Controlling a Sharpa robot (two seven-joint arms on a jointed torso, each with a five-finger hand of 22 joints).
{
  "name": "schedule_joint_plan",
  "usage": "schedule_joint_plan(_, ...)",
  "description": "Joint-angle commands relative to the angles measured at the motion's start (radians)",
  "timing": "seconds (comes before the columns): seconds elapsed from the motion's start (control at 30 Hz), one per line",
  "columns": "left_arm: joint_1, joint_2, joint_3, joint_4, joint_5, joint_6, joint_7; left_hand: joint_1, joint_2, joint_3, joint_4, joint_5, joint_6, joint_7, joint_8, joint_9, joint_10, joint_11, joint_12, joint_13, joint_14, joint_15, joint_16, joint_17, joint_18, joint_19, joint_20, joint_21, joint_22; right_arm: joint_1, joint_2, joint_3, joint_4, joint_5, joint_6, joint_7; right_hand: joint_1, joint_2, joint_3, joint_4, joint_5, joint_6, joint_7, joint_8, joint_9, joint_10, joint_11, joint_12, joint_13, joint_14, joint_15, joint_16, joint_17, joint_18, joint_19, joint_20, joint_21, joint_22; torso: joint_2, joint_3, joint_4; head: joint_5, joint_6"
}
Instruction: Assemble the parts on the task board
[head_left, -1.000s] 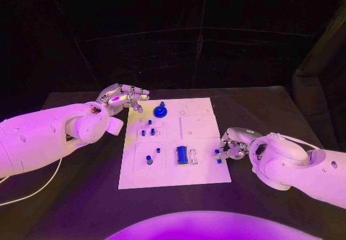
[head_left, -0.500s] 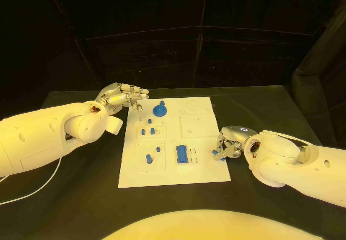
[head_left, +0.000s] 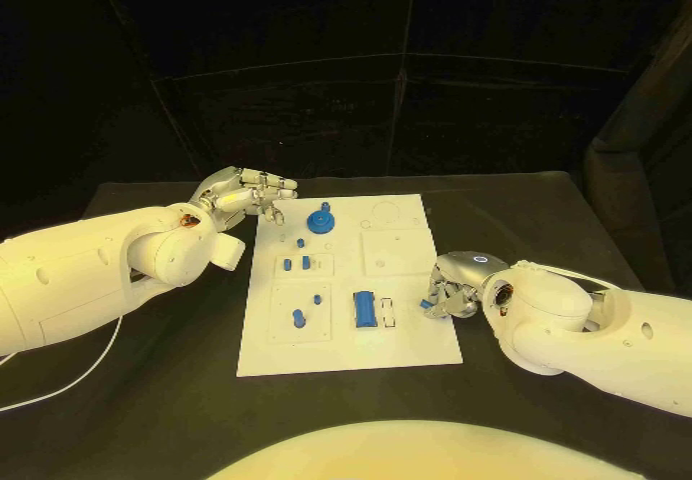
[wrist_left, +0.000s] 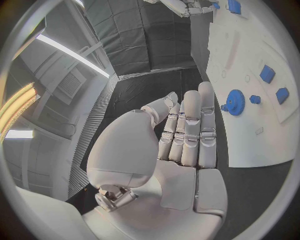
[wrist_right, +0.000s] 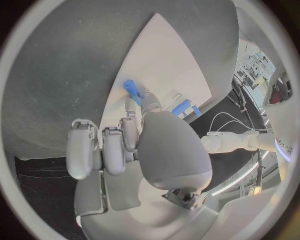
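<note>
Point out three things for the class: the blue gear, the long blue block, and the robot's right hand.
blue gear (head_left: 320, 222), head view, on the round toothed disc.
long blue block (head_left: 365, 308), head view, on its top face, mid-length.
right hand (head_left: 450, 297), head view, on the middle of the curled silver fingers.

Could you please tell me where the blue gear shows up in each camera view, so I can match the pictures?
Head view: the blue gear sits near the far end of the task board, just beside the left hand.
Left wrist view: the gear lies on the board just past the fingertips.
Right wrist view: I cannot make it out.
Shared landmark: the white task board.
</note>
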Motion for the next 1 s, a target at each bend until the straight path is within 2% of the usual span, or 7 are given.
schedule_joint_plan(0.03, 0.001, -0.001, 0.001, 0.002, 0.003, 0.012, 0.004, -0.009, 0.004, -0.003, 0.001, 0.005, 0.001, 0.002, 0.003, 0.0, -0.003, 0.001, 0.005, 0.0, -0.009, 0.0, -0.002, -0.001, 0.014, -0.005, 0.0, -0.007, -0.001, -0.011, -0.005, -0.01, -0.002, 0.054, -0.004, -0.028, -0.017, 0.003, 0.03, 0.005, 0.042, 0.011, -0.003, -0.004, -0.039, 0.001, 0.002, 0.002, -0.092, 0.073, -0.001, 0.004, 0.098, -0.016, 0.006, 0.002, -0.003, 0.005, 0.0, 0.0007, -0.0002, 0.001, 0.001)
schedule_joint_plan(0.23, 0.001, -0.001, 0.001, 0.002, 0.003, 0.014, 0.003, -0.009, 0.004, -0.003, 0.001, 0.005, 0.001, 0.002, 0.003, 0.0, -0.003, 0.001, 0.005, 0.0, -0.009, 0.0, -0.002, -0.001, 0.014, -0.005, 0.0, -0.007, -0.001, -0.01, -0.018, -0.01, 0.031, 0.125, -0.105, -0.011, -0.021, -0.004, 0.09, 0.018, 0.072, 0.014, -0.001, -0.024, -0.045, 0.002, 0.003, 0.001, -0.09, 0.074, -0.001, 0.005, 0.101, -0.017, 0.006, 0.001, -0.003, 0.006, -0.002, -0.0009, 0.003, -0.003, 0.001)
schedule_joint_plan(0.37, 0.001, -0.001, 0.001, 0.003, 0.003, 0.015, 0.002, -0.009, 0.004, -0.003, 0.001, 0.004, 0.002, 0.001, 0.004, 0.0, -0.003, 0.0, 0.006, 0.0, -0.01, -0.001, -0.002, -0.002, 0.014, -0.005, 0.0, -0.007, -0.002, -0.01, -0.023, -0.01, 0.048, 0.172, -0.165, 0.001, -0.013, -0.017, 0.128, 0.014, 0.085, 0.02, -0.002, -0.032, -0.047, 0.0, 0.003, -0.004, -0.093, 0.074, -0.002, 0.005, 0.102, -0.017, 0.006, 0.001, -0.002, 0.007, 0.0, 0.0, 0.0045, 0.003, 0.001)
schedule_joint_plan(0.63, 0.001, -0.003, 0.001, 0.003, 0.003, 0.009, 0.006, -0.007, 0.005, -0.002, -0.001, 0.005, 0.002, 0.001, 0.004, 0.0, -0.002, 0.0, 0.006, 0.0, -0.01, -0.001, -0.002, -0.002, 0.014, -0.005, 0.0, -0.008, -0.002, -0.01, -0.012, -0.01, 0.066, 0.228, -0.226, 0.0, -0.023, -0.045, 0.17, 0.012, 0.085, 0.029, -0.001, -0.04, -0.047, 0.0, 0.004, -0.009, -0.095, 0.074, -0.001, 0.006, 0.104, -0.017, 0.006, 0.001, -0.003, 0.008, 0.002, 0.0014, 0.0026, 0.008, -0.001)
schedule_joint_plan(0.77, 0.001, -0.003, 0.001, 0.004, 0.003, 0.008, 0.007, -0.007, 0.005, -0.002, -0.001, 0.005, 0.002, 0.001, 0.004, 0.0, -0.002, 0.0, 0.006, 0.0, -0.01, -0.001, -0.002, -0.002, 0.014, -0.005, 0.0, -0.008, -0.002, -0.01, 0.002, -0.01, 0.069, 0.251, -0.249, 0.002, -0.042, -0.06, 0.184, 0.02, 0.068, 0.036, -0.002, -0.043, -0.046, 0.004, 0.003, -0.005, -0.092, 0.075, -0.001, 0.007, 0.107, -0.017, 0.007, 0.001, -0.001, 0.01, 0.002, 0.0022, 0.003, 0.007, -0.002)
schedule_joint_plan(0.8, 0.001, -0.002, 0.001, 0.004, 0.003, 0.008, 0.008, -0.007, 0.005, -0.002, -0.001, 0.005, 0.002, 0.001, 0.004, 0.0, -0.002, 0.0, 0.006, 0.0, -0.01, -0.001, -0.002, -0.002, 0.014, -0.005, 0.0, -0.008, -0.002, -0.01, 0.007, -0.01, 0.069, 0.259, -0.257, 0.002, -0.057, -0.069, 0.191, 0.027, 0.057, 0.042, -0.003, -0.044, -0.045, 0.007, 0.002, -0.002, -0.089, 0.075, -0.001, 0.009, 0.11, -0.018, 0.008, 0.001, 0.0, 0.012, 0.002, 0.0021, 0.0037, 0.006, -0.003)
schedule_joint_plan(1.0, 0.001, -0.002, 0.001, 0.004, 0.003, 0.008, 0.008, -0.007, 0.005, -0.002, -0.001, 0.005, 0.002, 0.001, 0.004, 0.0, -0.002, 0.0, 0.006, 0.0, -0.01, -0.001, -0.002, -0.002, 0.014, -0.005, 0.0, -0.008, -0.002, -0.01, 0.024, -0.01, 0.066, 0.285, -0.272, 0.004, -0.101, -0.078, 0.213, 0.054, 0.058, 0.058, -0.009, -0.043, -0.04, 0.015, -0.001, 0.009, -0.08, 0.078, -0.004, 0.014, 0.119, -0.019, 0.013, -0.001, 0.005, 0.022, 0.002, 0.0017, 0.0049, 0.005, -0.005)
